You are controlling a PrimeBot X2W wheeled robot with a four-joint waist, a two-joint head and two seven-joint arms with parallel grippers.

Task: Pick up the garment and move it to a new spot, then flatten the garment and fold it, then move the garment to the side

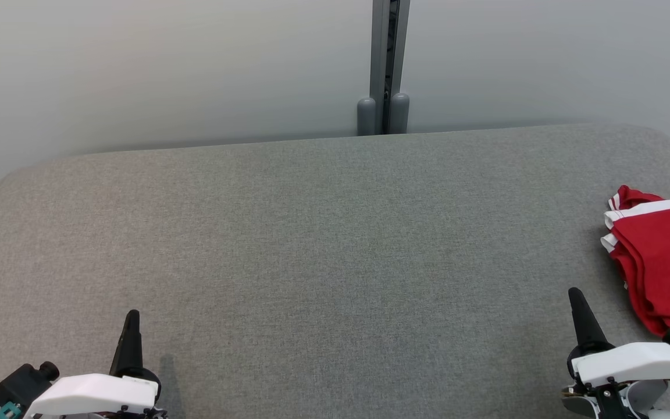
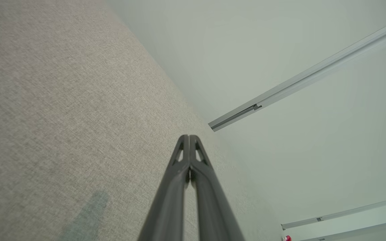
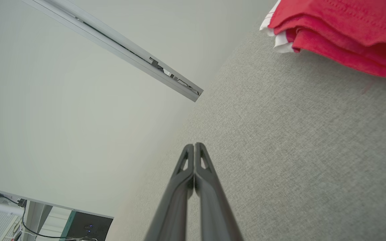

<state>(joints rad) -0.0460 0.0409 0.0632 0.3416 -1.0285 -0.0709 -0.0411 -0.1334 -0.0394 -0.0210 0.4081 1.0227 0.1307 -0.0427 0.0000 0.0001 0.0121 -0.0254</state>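
The garment (image 1: 663,262) is red with white stripes and lies folded in layers at the right edge of the grey table (image 1: 323,244). In the right wrist view the garment (image 3: 343,30) sits at the upper right. My right gripper (image 1: 574,293) is shut and empty at the lower right, just left of the garment and apart from it. Its fingertips (image 3: 194,147) press together above bare cloth. My left gripper (image 1: 132,315) is shut and empty at the lower left, far from the garment. A sliver of the garment (image 2: 286,238) shows at the bottom of the left wrist view.
A pale wall with a grey vertical post (image 1: 389,64) stands behind the table's far edge. The table's padded corners are rounded. A desk with cables and a dark box (image 3: 85,227) shows in the right wrist view, beyond the table.
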